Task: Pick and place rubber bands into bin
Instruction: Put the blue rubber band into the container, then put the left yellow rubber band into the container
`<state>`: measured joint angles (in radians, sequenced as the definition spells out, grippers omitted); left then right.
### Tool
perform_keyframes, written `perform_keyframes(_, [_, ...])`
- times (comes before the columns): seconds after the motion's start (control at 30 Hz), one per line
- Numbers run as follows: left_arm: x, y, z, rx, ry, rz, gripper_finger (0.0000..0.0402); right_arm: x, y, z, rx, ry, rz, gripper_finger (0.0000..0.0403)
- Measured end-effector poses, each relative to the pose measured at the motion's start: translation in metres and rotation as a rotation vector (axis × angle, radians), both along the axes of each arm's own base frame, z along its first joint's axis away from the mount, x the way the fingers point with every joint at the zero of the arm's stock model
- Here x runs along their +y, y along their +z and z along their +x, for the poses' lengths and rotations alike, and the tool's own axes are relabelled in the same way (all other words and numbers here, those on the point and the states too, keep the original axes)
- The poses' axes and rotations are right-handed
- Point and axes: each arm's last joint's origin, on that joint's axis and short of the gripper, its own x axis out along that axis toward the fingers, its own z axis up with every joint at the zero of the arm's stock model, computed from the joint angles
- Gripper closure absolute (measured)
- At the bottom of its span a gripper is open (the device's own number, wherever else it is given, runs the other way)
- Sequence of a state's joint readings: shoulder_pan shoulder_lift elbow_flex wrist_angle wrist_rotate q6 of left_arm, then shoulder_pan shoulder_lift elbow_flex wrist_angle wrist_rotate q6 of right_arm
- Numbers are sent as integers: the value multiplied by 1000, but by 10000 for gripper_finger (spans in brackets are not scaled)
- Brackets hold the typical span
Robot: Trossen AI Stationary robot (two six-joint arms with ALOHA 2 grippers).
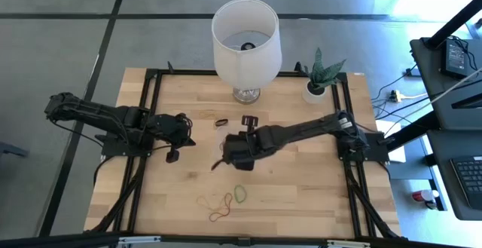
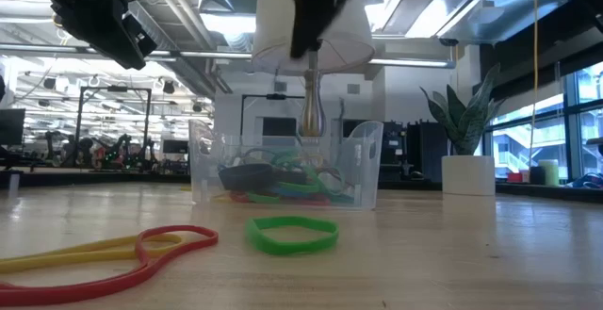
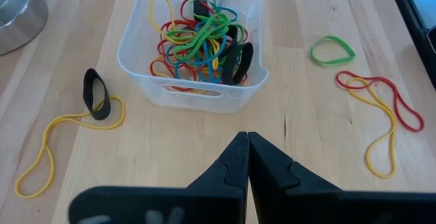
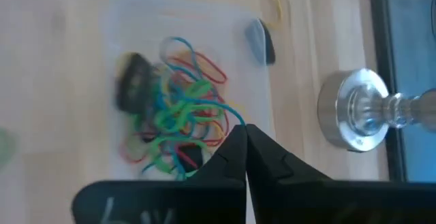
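No writing is legible. Bin [image 3: 194, 81] sits mid-table, largely hidden under the right arm from above, full of tangled bands [image 3: 197, 37]. Right gripper [image 4: 244, 137] hangs over it, fingers pressed together, empty. Left gripper [image 3: 247, 146] hovers beside, likewise closed. Green band [image 2: 291, 234] lies loose nearer the front edge.

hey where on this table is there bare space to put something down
Bare wood lies along the table edge right of the green band, and at the corner left of the lamp. It is crowded mid-table: the bin, both shut grippers, left and right, and loose bands near the front.
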<state>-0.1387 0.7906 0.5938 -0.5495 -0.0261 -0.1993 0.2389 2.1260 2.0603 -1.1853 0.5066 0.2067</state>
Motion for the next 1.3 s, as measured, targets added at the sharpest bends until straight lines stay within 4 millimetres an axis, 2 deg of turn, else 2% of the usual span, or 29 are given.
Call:
perform_keyframes(0.17, [0, 0, 0, 1, 13, -9, 398, -28, -42, 9, 18, -48, 58, 401])
perform_keyframes(0.33, [0, 0, 0, 1, 24, -14, 399, -42, -85, 10, 10, -49, 168, 385])
perform_keyframes(0.43, [0, 0, 0, 1, 24, -14, 395, -45, -100, 8, 16, -35, 238, 367])
perform_keyframes(0.53, [1, 0, 0, -1, 37, -2, 394, -47, -107, 8, 22, -8, 290, 346])
perform_keyframes(0.93, [6, 1, 1, -28, 172, 120, 391, -68, -101, 5, 90, 147, 354, 210])
perform_keyframes(1.0, [6, 1, 1, -30, 184, 132, 389, -72, -91, 0, 108, 173, 362, 191])
perform_keyframes(1.1, [7, 1, 1, -34, 207, 153, 387, -77, -64, -6, 49, 204, 357, 173])
perform_keyframes(1.3, [9, 5, 3, -87, 273, 194, 384, -88, -4, -37, -63, 249, 319, 182])
